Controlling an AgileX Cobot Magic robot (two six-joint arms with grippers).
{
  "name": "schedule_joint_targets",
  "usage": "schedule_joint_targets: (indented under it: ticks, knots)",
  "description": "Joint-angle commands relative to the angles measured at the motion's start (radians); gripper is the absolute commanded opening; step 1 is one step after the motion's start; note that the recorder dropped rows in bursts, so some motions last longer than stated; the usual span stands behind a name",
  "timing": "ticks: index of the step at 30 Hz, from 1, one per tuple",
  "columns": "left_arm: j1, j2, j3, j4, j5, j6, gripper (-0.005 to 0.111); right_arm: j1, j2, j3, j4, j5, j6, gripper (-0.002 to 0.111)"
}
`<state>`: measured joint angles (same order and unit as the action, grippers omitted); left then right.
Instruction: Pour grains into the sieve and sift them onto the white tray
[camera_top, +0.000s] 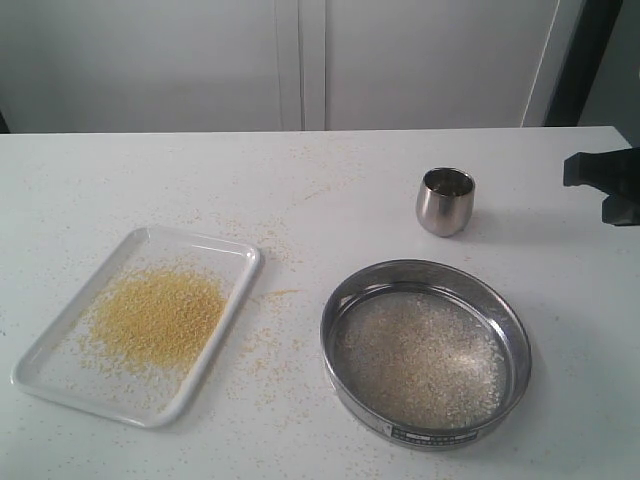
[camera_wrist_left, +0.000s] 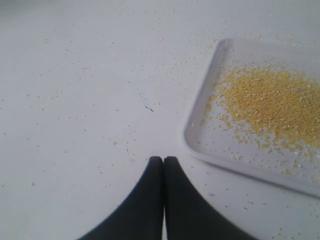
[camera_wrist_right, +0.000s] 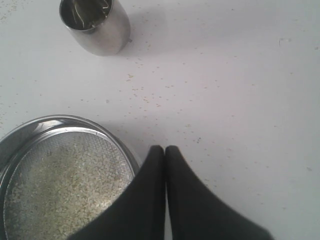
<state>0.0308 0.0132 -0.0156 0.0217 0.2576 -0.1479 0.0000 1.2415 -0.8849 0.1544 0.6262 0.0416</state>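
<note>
One white tray (camera_top: 170, 250). One sieve (camera_top: 430, 272), with one small label (camera_top: 435, 436) on its side. One steel cup (camera_top: 445, 203). Makes three vessels in all, on one table (camera_top: 300, 180).

Two gatherings of grains (camera_top: 160, 315): one yellow heap on the tray, one whitish-beige layer (camera_top: 420, 360) in the sieve. Beyond those, loose specks strewn over the tabletop, far too many and too small to count.

Two grippers: one left gripper (camera_wrist_left: 163, 159), one right gripper (camera_wrist_right: 164, 148). Two dark fingers on each, so four fingers altogether. Just one of the two arms in the exterior view, at its right edge.
</note>
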Motion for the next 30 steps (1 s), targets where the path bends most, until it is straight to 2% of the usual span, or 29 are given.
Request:
schedule_joint_targets:
  ticks: [1,22,30]
  knots:
    - [0.007,-0.013,0.016,0.003,-0.012,-0.001,0.0,-0.006,-0.007,0.004,-0.002,-0.006,0.0,0.0]
    - [0.007,-0.013,0.016,0.001,-0.025,-0.001,0.0,-0.006,-0.007,0.004,-0.002,-0.008,0.0,0.0]
    - [0.007,-0.013,0.016,-0.085,-0.025,0.122,0.0,-0.006,-0.007,0.004,-0.002,-0.008,0.0,0.0]
